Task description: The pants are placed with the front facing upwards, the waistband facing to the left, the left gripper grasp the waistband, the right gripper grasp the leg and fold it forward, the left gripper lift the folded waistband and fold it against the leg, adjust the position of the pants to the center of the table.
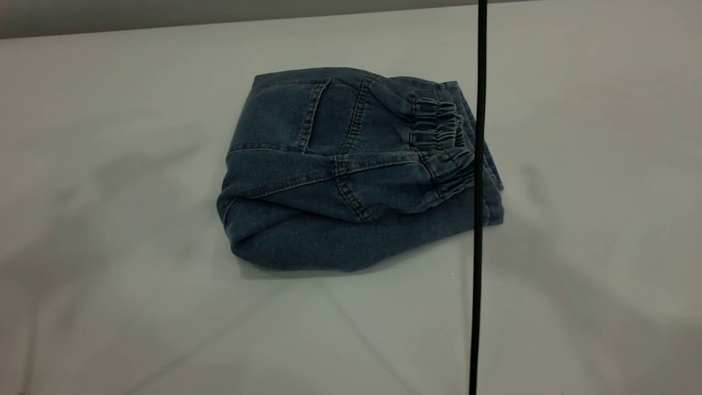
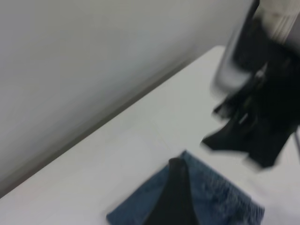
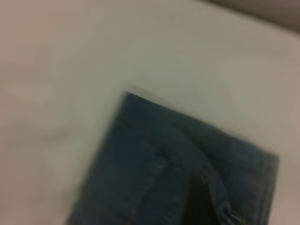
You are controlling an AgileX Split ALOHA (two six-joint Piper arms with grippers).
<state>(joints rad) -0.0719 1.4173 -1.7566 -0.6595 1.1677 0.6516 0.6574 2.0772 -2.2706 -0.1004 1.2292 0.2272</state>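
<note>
Both claws' openings I cannot tell. Soft, limp denim pants point(image 1: 351, 181) lie folded on the tabletop point(image 1: 109, 164); both claws are clear of the thick waistband point(image 1: 441, 129).

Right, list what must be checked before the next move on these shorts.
1. Shorts folded into one compact bundle: ok.
2. Waistband lying on top of the fold, at its right end: ok.
3. Bundle near the middle of the table: ok, roughly.
4. Left end effector clear of the denim: ok; it is well above the table.
5. Right end effector off the shorts: ok in the left wrist view.
6. Black cable free of the cloth: cannot tell; it crosses the bundle's right edge.
</note>
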